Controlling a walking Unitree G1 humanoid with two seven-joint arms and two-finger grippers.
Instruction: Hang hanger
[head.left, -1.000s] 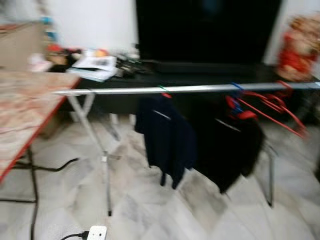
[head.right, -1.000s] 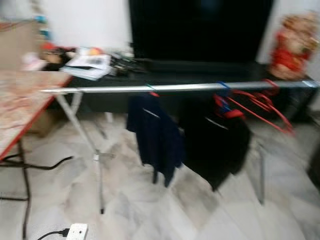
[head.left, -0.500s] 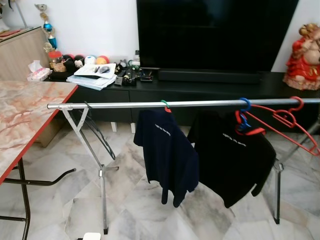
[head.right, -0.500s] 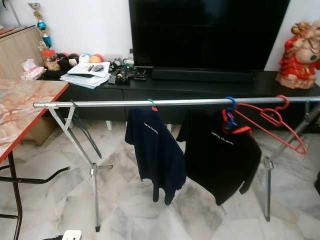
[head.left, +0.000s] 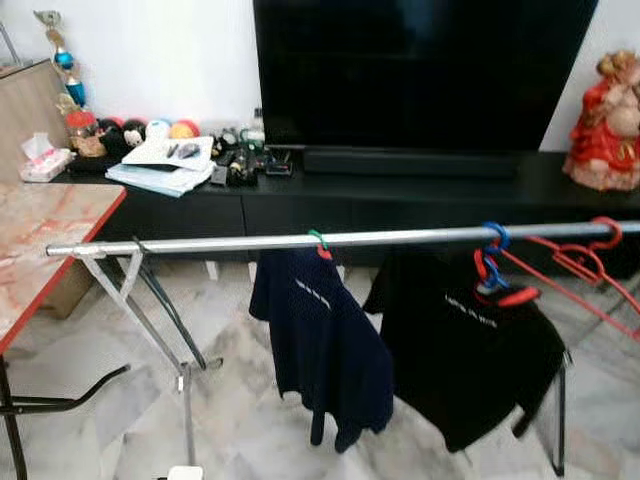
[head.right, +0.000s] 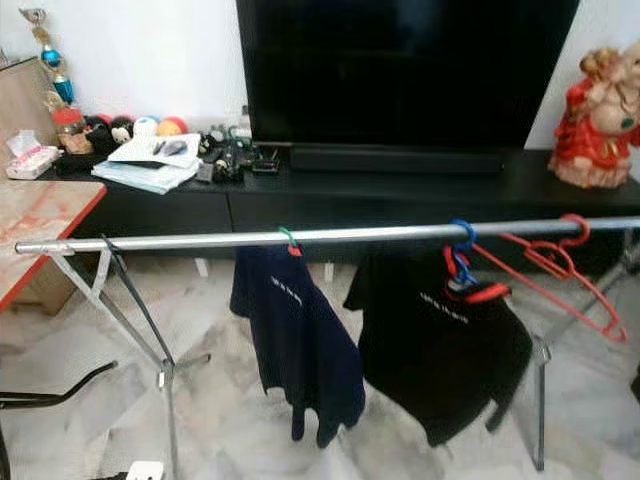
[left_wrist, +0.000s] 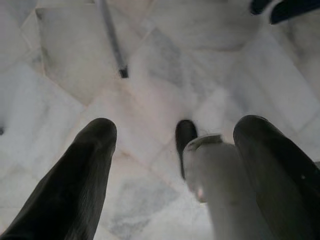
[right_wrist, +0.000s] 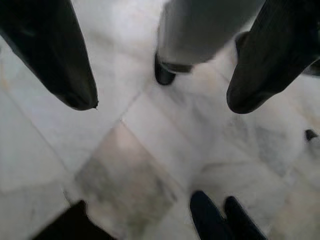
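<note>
Red empty hangers (head.left: 575, 262) dangle at the right end of the drying rail (head.left: 250, 241) beside two dark shirts, and our left gripper (left_wrist: 172, 165) and right gripper (right_wrist: 160, 102), both spread and empty, are well clear of them.

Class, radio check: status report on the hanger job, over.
Left pincer and right pincer open, empty, above floor. Red hangers on rail beside black shirt. Nothing blocking.
</note>
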